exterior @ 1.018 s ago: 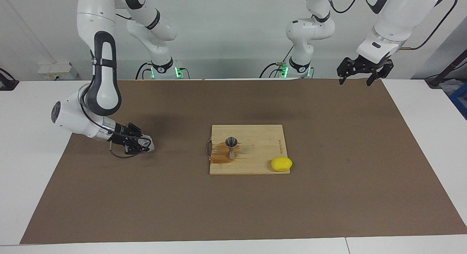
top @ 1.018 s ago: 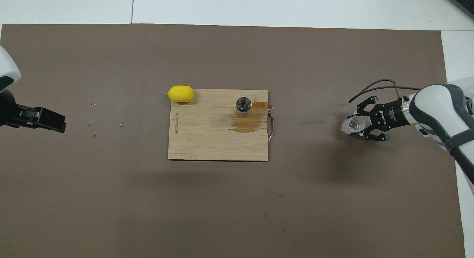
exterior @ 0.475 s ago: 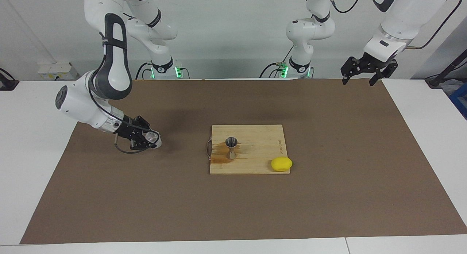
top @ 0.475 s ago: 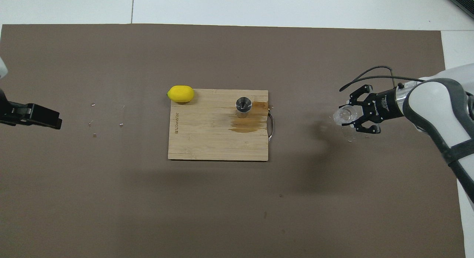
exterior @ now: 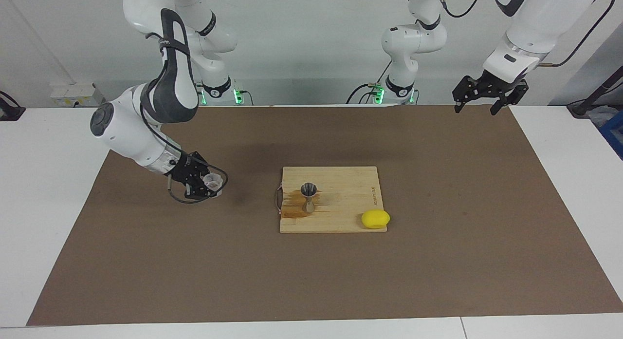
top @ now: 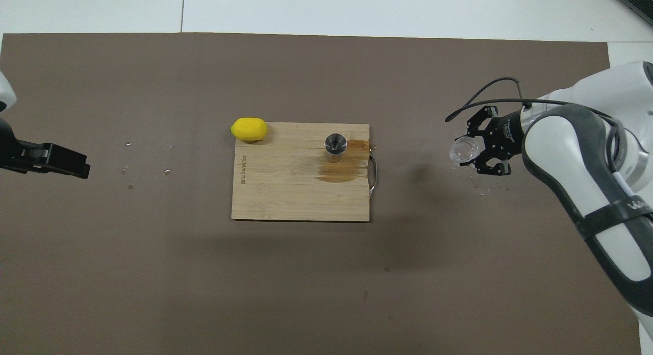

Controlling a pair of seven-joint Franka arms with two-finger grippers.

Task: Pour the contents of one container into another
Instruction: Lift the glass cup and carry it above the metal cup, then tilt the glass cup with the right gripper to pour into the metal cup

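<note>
My right gripper (exterior: 210,184) (top: 468,151) is shut on the small clear cup (exterior: 212,181) (top: 463,150) and carries it above the brown mat at the right arm's end. The steel hourglass jigger (exterior: 308,197) (top: 335,147) stands upright on the wooden cutting board (exterior: 340,202) (top: 285,192), beside a brown wet stain (top: 343,172). Raised over the mat at the left arm's end, my left gripper (exterior: 481,104) waits with open, empty fingers; the overhead view shows only its black tip (top: 56,161).
A yellow lemon (exterior: 375,218) (top: 249,129) lies at the board's corner farthest from the robots, toward the left arm's end. The board's metal handle (top: 374,175) faces the right arm's end. Small specks lie on the brown mat (exterior: 438,261).
My right arm has lifted the clear cup off the mat and carried it toward the cutting board. The left gripper has stayed nearly in place.
</note>
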